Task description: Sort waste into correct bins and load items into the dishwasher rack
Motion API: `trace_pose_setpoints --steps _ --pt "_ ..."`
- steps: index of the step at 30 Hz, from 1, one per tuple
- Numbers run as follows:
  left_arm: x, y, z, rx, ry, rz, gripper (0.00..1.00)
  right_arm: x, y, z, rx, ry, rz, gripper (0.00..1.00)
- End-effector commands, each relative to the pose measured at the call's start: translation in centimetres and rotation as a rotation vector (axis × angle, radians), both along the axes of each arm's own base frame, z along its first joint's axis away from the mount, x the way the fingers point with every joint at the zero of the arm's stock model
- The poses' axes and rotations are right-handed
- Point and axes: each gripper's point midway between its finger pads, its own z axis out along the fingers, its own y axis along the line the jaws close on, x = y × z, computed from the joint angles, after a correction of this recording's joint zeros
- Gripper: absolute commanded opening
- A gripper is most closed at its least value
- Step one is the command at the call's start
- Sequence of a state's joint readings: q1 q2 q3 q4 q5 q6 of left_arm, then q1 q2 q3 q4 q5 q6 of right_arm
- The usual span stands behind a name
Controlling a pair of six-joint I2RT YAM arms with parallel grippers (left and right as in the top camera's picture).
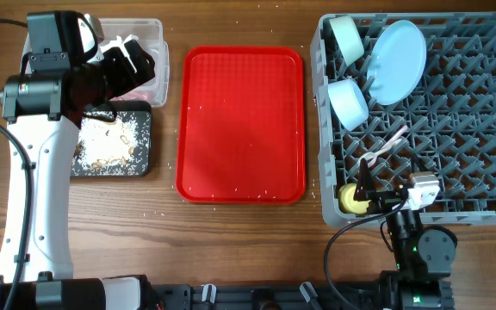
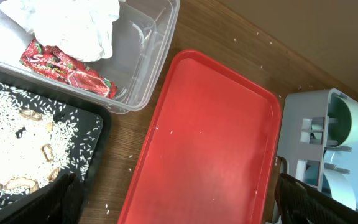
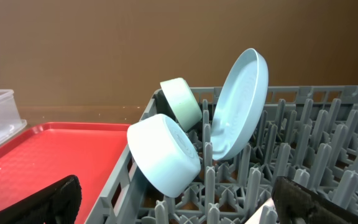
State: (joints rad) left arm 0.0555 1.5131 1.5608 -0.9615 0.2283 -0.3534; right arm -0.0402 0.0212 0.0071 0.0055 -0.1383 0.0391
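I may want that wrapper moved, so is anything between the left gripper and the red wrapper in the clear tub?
Only the crumpled napkin, which overlaps one end of the wrapper inside the clear tub. The rest of the wrapper lies exposed.

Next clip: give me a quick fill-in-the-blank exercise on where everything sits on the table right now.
1. The napkin and the wrapper lie in the ____ tub.
2. The brownish food scraps lie in the ____ tray.
3. The rack holds ____ bowls beside the plate.
4. The cup in the rack is ____.
Missing words: clear; black; two; yellow.
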Motion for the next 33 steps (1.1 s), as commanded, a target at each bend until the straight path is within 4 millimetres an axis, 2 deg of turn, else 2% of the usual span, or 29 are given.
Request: trace_pose_setpoints --steps 1,6,9,14,17,21,25,33 --pt "0.2 0.5 0.0 0.013 -0.002 0.008 1.0 -0.1 0.2 0.5 -0.004 -0.024 0.016 1.0" --pt "-0.2 0.5 -0.2 0.013 0.003 0.008 1.0 -0.1 0.2 0.5 -0.004 -0.024 0.016 1.0" --pt "-1.0 0.3 0.6 0.014 -0.021 0.006 1.0 -0.1 0.2 0.5 -0.004 -0.024 0.016 1.0" --pt "-4.7 -0.9 2.0 0.05 -0.073 -0.017 1.0 -0.1 0.2 0.5 -0.004 -0.024 0.016 1.0" --pt "-6.6 -1.2 2.5 0.082 -0.182 -0.013 1.0 -0.1 0.2 0.5 -0.004 -0.024 0.016 1.0" --pt "-7.6 -2.0 2.6 0.046 -0.46 -0.034 1.0 -0.1 0.2 0.5 -0.004 -0.024 0.016 1.0" --pt "-9.7 -2.3 0.3 0.038 -0.66 -0.042 1.0 -0.1 0.2 0.5 -0.004 -0.024 0.016 1.0" --pt "-13.5 -2.1 -5.3 0.045 -0.864 -0.036 1.0 -0.1 0.2 0.5 -0.004 -0.024 0.016 1.0"
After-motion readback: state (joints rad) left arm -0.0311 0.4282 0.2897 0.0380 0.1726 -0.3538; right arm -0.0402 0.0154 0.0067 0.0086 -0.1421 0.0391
